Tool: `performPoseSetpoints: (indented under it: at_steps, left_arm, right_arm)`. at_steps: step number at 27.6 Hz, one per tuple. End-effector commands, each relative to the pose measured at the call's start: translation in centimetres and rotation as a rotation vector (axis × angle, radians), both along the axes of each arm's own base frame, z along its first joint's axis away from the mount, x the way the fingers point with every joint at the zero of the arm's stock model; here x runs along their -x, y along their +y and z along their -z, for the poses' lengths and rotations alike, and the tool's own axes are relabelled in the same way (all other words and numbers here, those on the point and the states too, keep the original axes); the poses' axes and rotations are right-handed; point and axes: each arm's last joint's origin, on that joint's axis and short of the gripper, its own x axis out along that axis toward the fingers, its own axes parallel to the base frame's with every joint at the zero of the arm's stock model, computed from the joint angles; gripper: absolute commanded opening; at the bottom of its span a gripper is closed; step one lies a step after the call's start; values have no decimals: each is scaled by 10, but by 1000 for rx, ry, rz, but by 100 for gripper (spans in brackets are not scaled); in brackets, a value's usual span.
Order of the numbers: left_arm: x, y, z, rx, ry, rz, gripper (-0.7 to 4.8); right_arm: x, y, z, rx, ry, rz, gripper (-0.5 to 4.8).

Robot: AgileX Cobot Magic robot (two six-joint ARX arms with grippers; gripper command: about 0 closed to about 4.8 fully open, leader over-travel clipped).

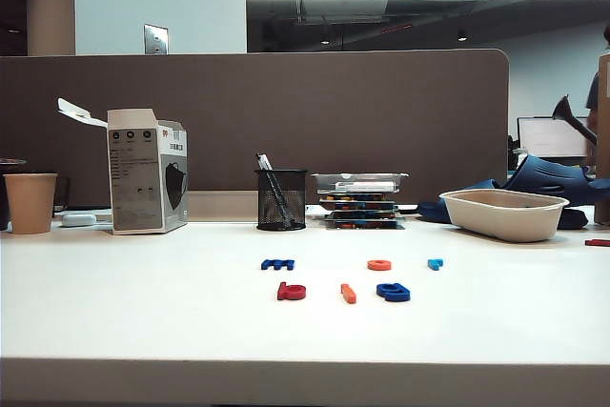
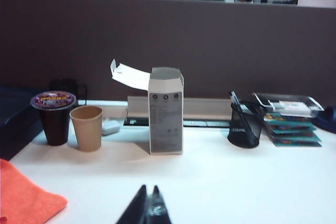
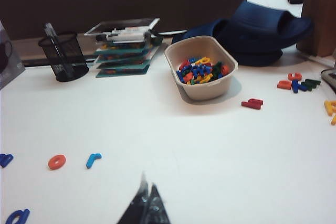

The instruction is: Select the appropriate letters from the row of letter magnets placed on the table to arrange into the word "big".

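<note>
Print on the white carton [image 1: 146, 172] by the paper cup [image 1: 30, 202] is too small to read. Left gripper [image 2: 148, 209] and right gripper [image 3: 146, 203] both hang well above the table [image 1: 143, 316], pointing toward the partition, fingers pinched together on nothing. Near the front lie the red "b" [image 1: 292, 291], the orange-red bar [image 1: 348, 293] angled slightly, and the dark blue "g" [image 1: 393, 292]. Behind them sit the blue "m" [image 1: 277, 263], orange ring [image 1: 379, 264] and light blue letter [image 1: 435, 263].
</note>
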Motion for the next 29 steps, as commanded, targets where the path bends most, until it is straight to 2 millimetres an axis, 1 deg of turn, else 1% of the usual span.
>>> performPoseSetpoints:
  at_steps: [1,4,7,10,11,13,16,29]
  left_arm:
    - [-8,0,8,2,-30,1,-5]
    - [-14,0,20,3,-26,2,-5]
    - [-25,0,42,3,-27,-2,-5]
    - [-31,0,57,0,-56,0,-5]
    - [-34,0,65,-1,-71,2,-5]
    - [-37,0,76,0,-57,1,-5]
    - [-37,0,78,-2,-41,2,-5]
    - [-38,0,81,15,-12,3,-5]
  right_arm:
    - [-4,-1,8,3,-28,2,-5]
    - [-7,-1,19,54,-29,2,-5]
    - [-10,-3,32,82,-48,27,-5]
    - [-12,-3,39,93,-55,54,-5]
    - [-13,-4,42,102,-49,59,-5]
    - [-13,-4,42,132,-52,76,-5]
    - [-13,-4,42,138,-49,76,4]
    - [-13,-4,42,138,-52,77,4]
